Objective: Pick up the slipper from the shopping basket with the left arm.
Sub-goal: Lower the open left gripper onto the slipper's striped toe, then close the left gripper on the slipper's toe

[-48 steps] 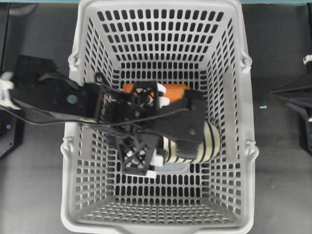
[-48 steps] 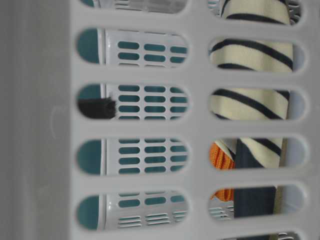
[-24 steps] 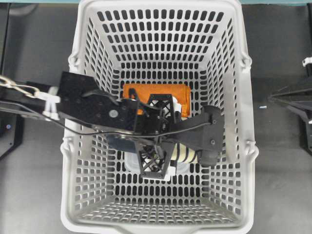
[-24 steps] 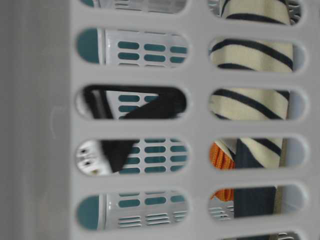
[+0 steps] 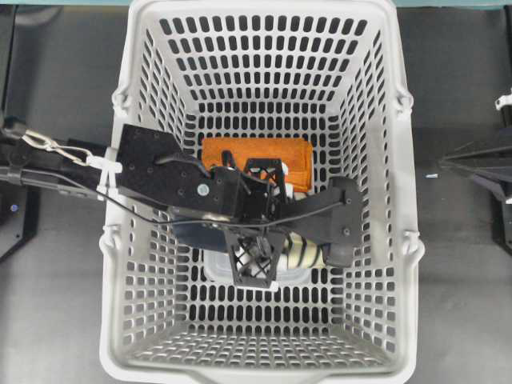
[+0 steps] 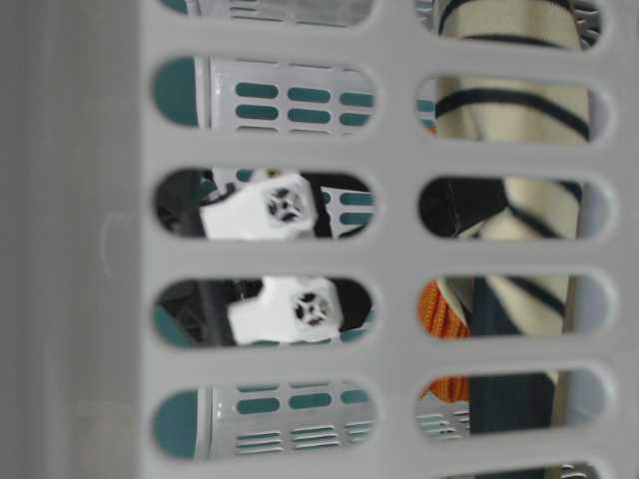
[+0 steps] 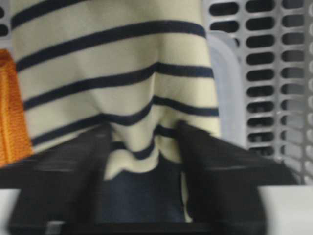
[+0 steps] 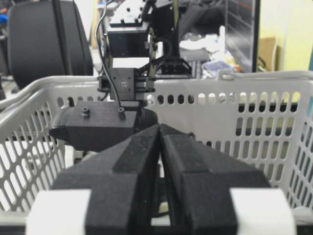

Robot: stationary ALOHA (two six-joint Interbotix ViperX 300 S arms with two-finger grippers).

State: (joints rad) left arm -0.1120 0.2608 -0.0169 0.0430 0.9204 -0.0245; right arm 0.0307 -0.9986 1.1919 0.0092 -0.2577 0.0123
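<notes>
I am pinching my left gripper (image 7: pixel 142 161) onto the slipper (image 7: pixel 117 83) inside the shopping basket (image 5: pixel 384 240), fabric bunching between narrowed fingers; next, firm grip and straight lift.

Cream, navy-striped slipper (image 7: pixel 112 73) lies on floor of grey slotted shopping basket (image 5: pixel 144 320), mid-right, puckered between left arm (image 5: pixel 172 172) jaws, dark insole showing.

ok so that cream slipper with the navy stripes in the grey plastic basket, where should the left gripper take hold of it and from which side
Best bet: the soft striped upper of the cream navy-striped slipper, taken from above. The tall slotted walls of the light-grey plastic shopping basket block the sides, and the fabric bunches easily. The wrist view shows the left gripper pinching a fold there, beside the folded orange cloth.
</notes>
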